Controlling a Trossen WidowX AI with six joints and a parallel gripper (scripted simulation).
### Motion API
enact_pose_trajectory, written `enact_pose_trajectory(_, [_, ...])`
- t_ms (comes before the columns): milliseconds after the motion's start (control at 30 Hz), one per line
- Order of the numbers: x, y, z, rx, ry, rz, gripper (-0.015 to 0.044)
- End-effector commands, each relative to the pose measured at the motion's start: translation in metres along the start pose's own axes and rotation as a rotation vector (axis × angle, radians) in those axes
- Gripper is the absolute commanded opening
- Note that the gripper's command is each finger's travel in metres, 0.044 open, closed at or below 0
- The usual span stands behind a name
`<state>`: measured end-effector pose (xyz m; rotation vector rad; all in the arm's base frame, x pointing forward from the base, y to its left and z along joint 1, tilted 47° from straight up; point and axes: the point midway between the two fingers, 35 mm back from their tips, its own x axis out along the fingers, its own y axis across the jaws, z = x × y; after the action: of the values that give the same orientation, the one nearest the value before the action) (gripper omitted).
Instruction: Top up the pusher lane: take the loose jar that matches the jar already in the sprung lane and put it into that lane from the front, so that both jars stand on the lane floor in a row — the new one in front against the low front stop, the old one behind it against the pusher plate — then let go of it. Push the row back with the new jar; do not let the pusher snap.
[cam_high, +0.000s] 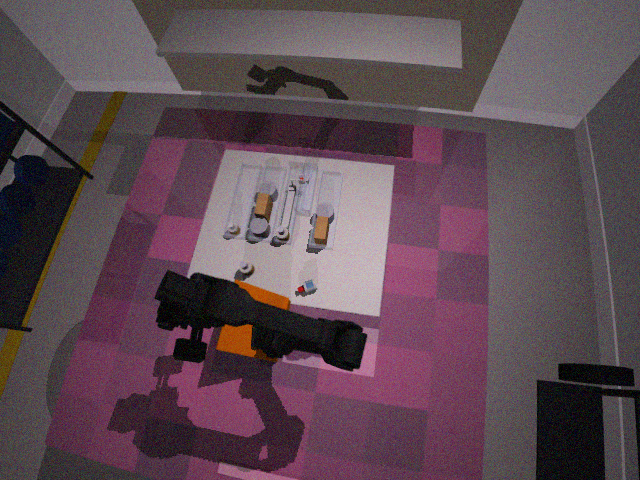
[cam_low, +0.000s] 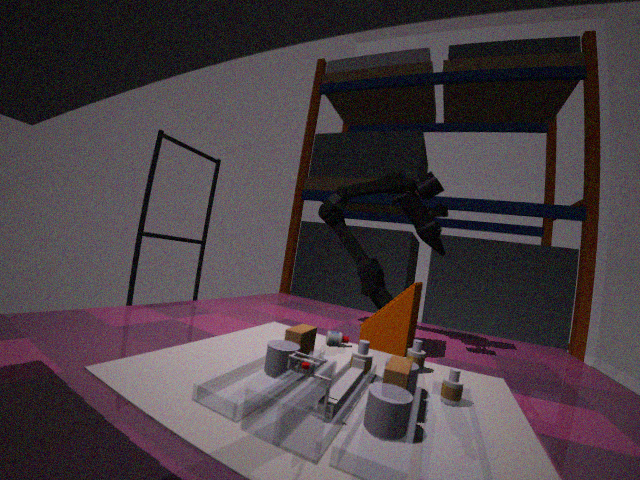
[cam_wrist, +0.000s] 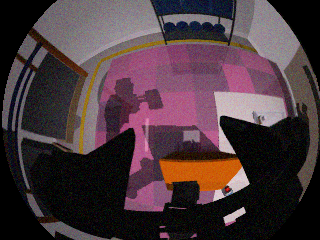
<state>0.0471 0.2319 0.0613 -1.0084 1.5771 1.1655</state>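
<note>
The sprung lane (cam_high: 283, 208) (cam_low: 343, 384) is a narrow clear-walled channel with a pale strip down it. A white-capped jar (cam_high: 281, 234) (cam_low: 361, 357) stands at its front end. A loose white-capped jar (cam_high: 246, 268) (cam_low: 416, 355) stands upright in front of the lanes. Another loose jar (cam_high: 307, 286) (cam_low: 334, 338) (cam_wrist: 227, 190), with red cap and blue-grey label, lies on its side. My gripper (cam_low: 442, 232) (cam_wrist: 179, 126) is open and empty, high above the floor left of the orange wedge in the top view. The pusher plate is too small to make out clearly.
The orange wedge (cam_high: 263, 296) (cam_low: 392, 322) (cam_wrist: 200, 172) stands at the front edge of the white board (cam_high: 356, 258) (cam_low: 139, 361). Neighbouring lanes hold tan blocks (cam_high: 263, 205) (cam_high: 321, 229), grey cylinders (cam_high: 258, 226) (cam_high: 324, 211) and an amber-banded jar (cam_high: 233, 229) (cam_low: 452, 388).
</note>
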Motion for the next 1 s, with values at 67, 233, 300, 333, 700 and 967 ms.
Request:
enact_pose_trajectory(67, [0.028, -0.102, -0.010, 0.595, 0.116, -0.202, 0.0440])
enact_pose_trajectory(233, [0.051, -0.169, -0.044, 1.038, 0.214, -0.379, 0.0440])
enact_pose_trajectory(300, [0.061, -0.189, -0.061, 1.202, 0.254, -0.457, 0.0440])
enact_pose_trajectory(333, [0.066, -0.198, -0.070, 1.278, 0.272, -0.496, 0.0440])
enact_pose_trajectory(700, [0.088, -0.233, -0.113, 1.586, 0.344, -0.687, 0.0440])
enact_pose_trajectory(967, [0.108, -0.240, -0.129, 1.586, 0.344, -0.688, 0.0440])
